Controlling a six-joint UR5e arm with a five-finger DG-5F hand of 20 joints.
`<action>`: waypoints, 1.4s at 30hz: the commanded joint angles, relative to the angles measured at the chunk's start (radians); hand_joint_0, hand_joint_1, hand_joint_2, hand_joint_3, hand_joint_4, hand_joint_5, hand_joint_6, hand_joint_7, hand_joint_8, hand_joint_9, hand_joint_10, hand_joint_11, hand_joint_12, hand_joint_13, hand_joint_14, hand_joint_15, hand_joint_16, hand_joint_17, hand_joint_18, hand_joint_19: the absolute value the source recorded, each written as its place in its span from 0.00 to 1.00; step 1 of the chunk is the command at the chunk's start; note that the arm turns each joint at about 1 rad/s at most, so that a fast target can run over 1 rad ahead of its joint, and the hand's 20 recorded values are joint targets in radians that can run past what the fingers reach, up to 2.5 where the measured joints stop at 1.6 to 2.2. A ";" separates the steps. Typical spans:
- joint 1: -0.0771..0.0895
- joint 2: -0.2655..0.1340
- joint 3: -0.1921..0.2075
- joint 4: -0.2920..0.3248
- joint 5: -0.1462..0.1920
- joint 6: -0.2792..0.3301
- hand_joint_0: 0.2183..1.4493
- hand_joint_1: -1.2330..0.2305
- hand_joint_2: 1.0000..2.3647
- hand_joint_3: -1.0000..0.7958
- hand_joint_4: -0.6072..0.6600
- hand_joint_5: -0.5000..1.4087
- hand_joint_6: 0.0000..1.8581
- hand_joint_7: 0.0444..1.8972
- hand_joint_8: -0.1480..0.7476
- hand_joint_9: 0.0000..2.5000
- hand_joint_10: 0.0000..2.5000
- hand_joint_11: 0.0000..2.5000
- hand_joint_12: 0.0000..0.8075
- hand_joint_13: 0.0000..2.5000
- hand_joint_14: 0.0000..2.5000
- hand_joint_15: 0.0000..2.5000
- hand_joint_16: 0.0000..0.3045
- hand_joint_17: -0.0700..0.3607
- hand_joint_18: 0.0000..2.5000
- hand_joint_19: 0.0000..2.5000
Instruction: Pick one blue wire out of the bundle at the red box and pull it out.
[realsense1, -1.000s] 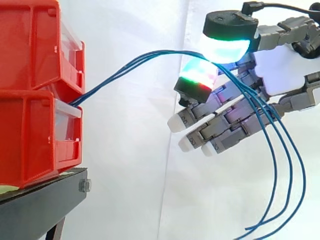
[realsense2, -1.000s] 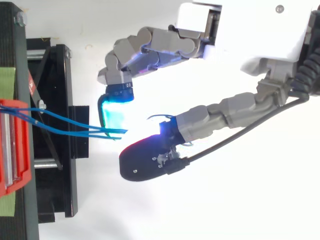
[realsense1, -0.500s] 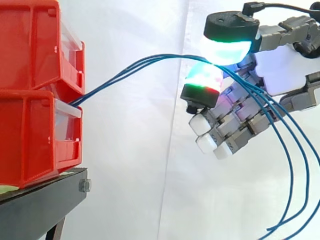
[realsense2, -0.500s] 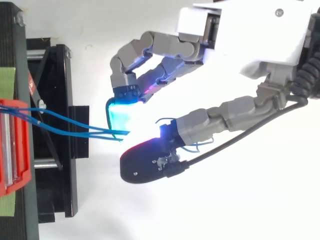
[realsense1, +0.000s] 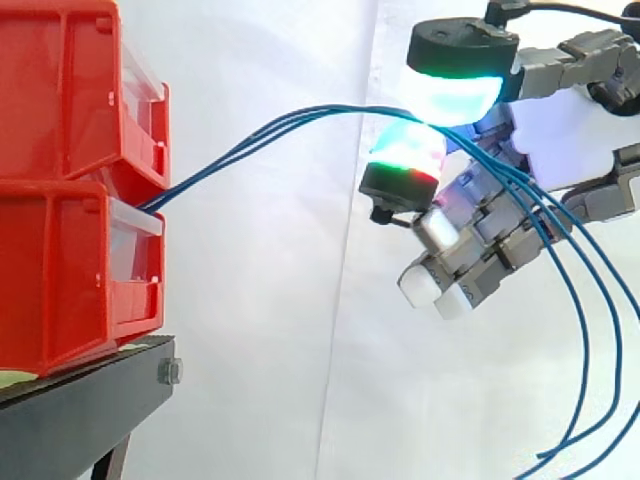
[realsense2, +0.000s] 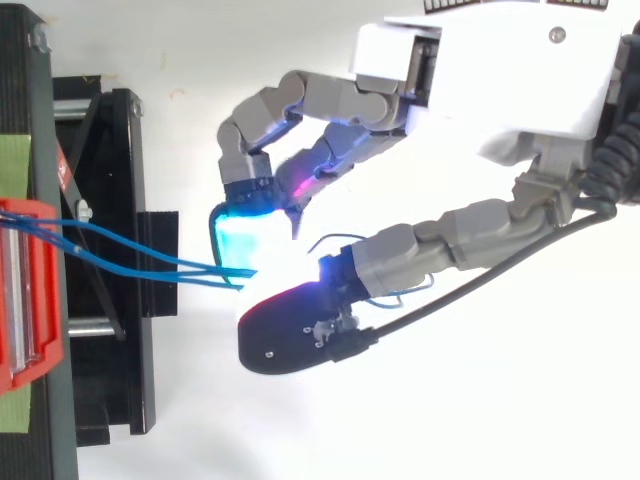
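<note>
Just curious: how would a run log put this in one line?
hand | fingers pinch blue wires | wires end in red box | not pulled out

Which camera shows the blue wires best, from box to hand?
Side view: the blue wires run in full from between the red bins, through the pinch of the hand, and hang down beyond it. The top view gives mainly the stretch from the bins to the hand.
</note>
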 joint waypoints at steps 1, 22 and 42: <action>-0.001 0.000 -0.001 -0.001 0.000 0.000 0.33 0.32 0.01 0.48 0.50 0.17 0.49 0.67 0.52 0.39 0.01 0.33 0.51 0.25 0.01 0.15 0.17 0.43 0.22 0.16; -0.006 0.000 -0.001 -0.011 -0.005 0.000 0.38 0.25 0.01 0.37 0.36 0.17 0.47 0.66 0.45 0.37 0.01 0.29 0.48 0.25 0.01 0.14 0.16 0.42 0.23 0.15; -0.007 0.000 0.002 -0.014 -0.006 0.034 0.31 0.25 0.01 0.38 0.42 0.19 0.44 0.65 0.35 0.36 0.00 0.13 0.44 0.22 0.00 0.08 0.16 0.42 0.22 0.14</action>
